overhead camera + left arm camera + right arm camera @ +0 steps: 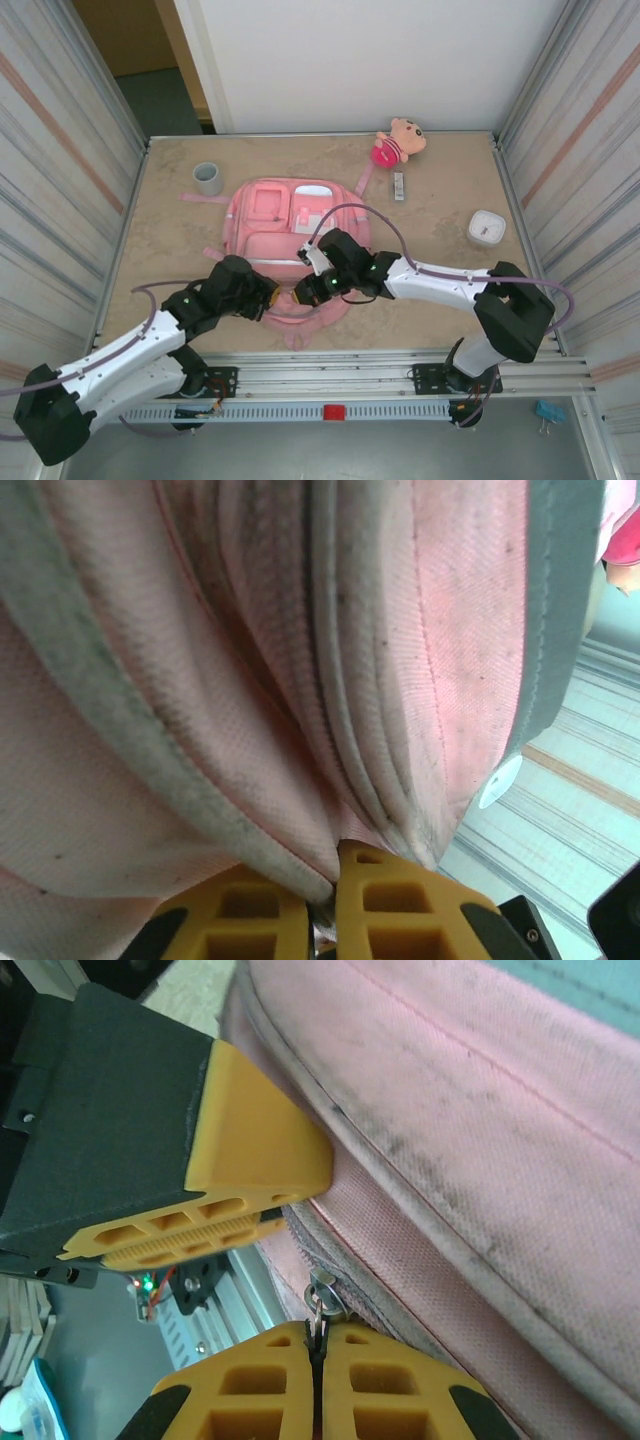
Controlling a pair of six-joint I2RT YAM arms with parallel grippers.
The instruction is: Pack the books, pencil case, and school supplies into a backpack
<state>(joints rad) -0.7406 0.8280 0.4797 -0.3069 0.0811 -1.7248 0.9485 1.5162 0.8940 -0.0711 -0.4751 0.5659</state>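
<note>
The backpack (285, 225) lies flat in the middle of the counter (450, 290), and both arms meet at its near edge. The left gripper (322, 908) is closed on a fold of the pink fabric. The right gripper (317, 1345) is shut on the metal zip pull (322, 1298), its jaws pressed together around it. Several failures can be foreseen. The pull is small and smooth, so it may be lost from the jaws if it is drawn at an angle to the zip track. The fold is thin, and if it slips free the backpack would likely be dragged along the counter rather than opened. Loose cloth bunched near the slider could be caught in the teeth and the zip jammed. The two grippers sit just beside each other, so a knock is possible if either is swung. The pinch on the pull is made plain by the right wrist view, and the gripped fold by the left wrist view. From above the layout is given instead: a small light-grey block (398, 186) lies beyond the backpack near a doll (400, 140), with a cup (208, 178) and a white box (486, 228) off to the sides.
</note>
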